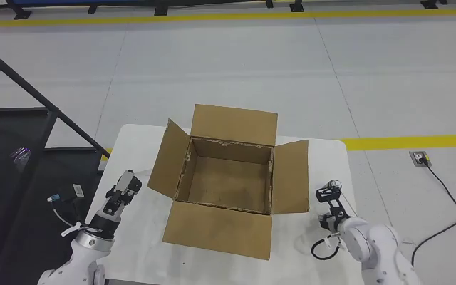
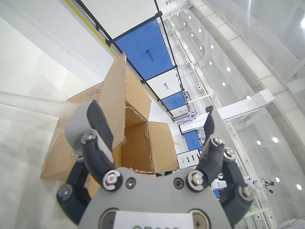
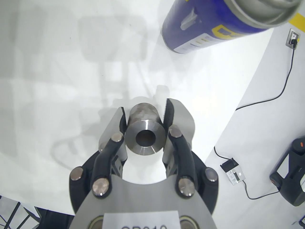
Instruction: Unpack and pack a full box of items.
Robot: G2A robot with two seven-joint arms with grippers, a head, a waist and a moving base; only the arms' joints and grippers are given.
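Fingers (image 3: 169, 114) of right gripper (image 3: 145, 107) close around smooth hollow metal cylinder (image 3: 144, 132).

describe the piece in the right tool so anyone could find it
Find the open cardboard box mid-table; the right tool sits beside its flap. Between its fingers is a short metal cylinder: plain grey steel with a hole in its end, unlike the blue spray can nearby.

Small black handling pictograms sit on one outer side of the brown cardboard box (image 2: 140, 144). The white perforated wall panel (image 2: 107, 13) and the blue wall panel (image 2: 143, 46) each bear a dark logo with lettering. The blue spray can (image 3: 209, 20) carries yellow lettering, only partly seen. A white sticker (image 3: 141, 220) at the base of the right gripper (image 3: 145, 107) shows dark characters, cut off.
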